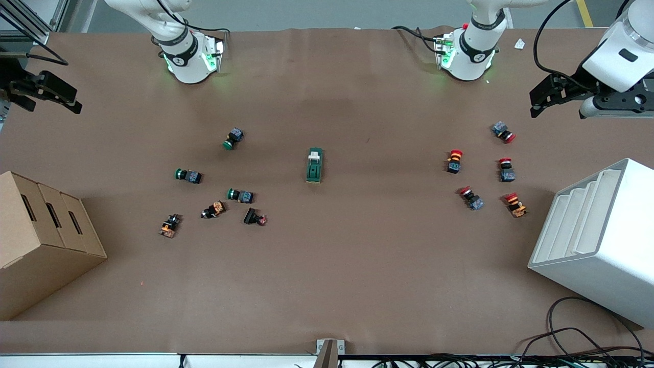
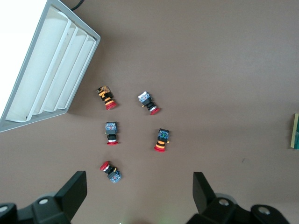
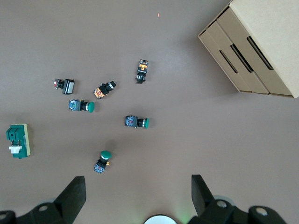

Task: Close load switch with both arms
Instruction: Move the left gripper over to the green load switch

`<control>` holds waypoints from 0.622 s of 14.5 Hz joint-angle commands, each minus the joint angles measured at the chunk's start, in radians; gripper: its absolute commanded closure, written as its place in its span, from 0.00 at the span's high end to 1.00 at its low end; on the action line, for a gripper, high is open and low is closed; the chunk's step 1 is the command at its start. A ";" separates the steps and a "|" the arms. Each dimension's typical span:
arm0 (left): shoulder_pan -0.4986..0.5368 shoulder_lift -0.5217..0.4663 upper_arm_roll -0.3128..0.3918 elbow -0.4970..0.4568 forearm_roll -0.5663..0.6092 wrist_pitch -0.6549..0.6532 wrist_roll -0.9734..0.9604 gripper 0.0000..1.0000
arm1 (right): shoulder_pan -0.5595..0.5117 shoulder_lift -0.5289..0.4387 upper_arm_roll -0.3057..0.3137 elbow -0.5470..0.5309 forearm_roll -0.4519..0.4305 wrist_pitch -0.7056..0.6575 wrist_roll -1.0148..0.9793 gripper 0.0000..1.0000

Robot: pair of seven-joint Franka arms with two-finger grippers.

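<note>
No brand, label or writing is showing clearly enough to be read on any of the parts.

One load switch [image 1: 314, 165] is lying flat on the brown tabletop [image 1: 327, 276], about midway between the two arm bases, its cream lever end pointing toward the bases and its dark-green body pointing toward the front camera. It is lying apart from everything else, with neither gripper touching it.

Toward the right arm's end of the tabletop six small push-buttons are lying scattered: three green-capped push-buttons [image 1: 233, 138], two orange-bodied ones [image 1: 213, 210] and one black one [image 1: 254, 217]. Toward the left arm's end five red-capped push-buttons [image 1: 454, 161] are lying in a loose cluster.

A cardboard box [image 1: 41, 240] with three slots is sitting at the right arm's end, and a white stepped rack [image 1: 598, 240] is sitting at the left arm's end.

The left gripper [image 1: 549, 97] is hanging high over the tabletop's edge at the left arm's end, above the red-capped cluster in its wrist view, fingers [image 2: 74, 193] spread wide and holding nothing. The right gripper [image 1: 53, 97] is hanging over the edge at the right arm's end, above the green-capped group, fingers [image 3: 74, 196] likewise spread wide and empty. Both arms are waiting well apart from the load switch.
</note>
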 commanded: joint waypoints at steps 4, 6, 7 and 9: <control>-0.010 0.019 -0.008 0.032 0.004 -0.024 0.010 1.00 | -0.020 -0.017 0.012 -0.019 0.018 0.007 -0.001 1.00; -0.022 0.039 -0.040 0.035 -0.001 -0.015 -0.005 1.00 | -0.020 -0.017 0.012 -0.019 0.018 0.008 -0.001 1.00; -0.029 0.042 -0.070 0.032 -0.002 -0.001 -0.014 1.00 | -0.020 -0.017 0.012 -0.019 0.016 0.008 -0.001 1.00; -0.028 0.071 -0.170 0.019 0.010 0.056 -0.075 1.00 | -0.021 -0.017 0.012 -0.019 0.016 0.008 -0.007 1.00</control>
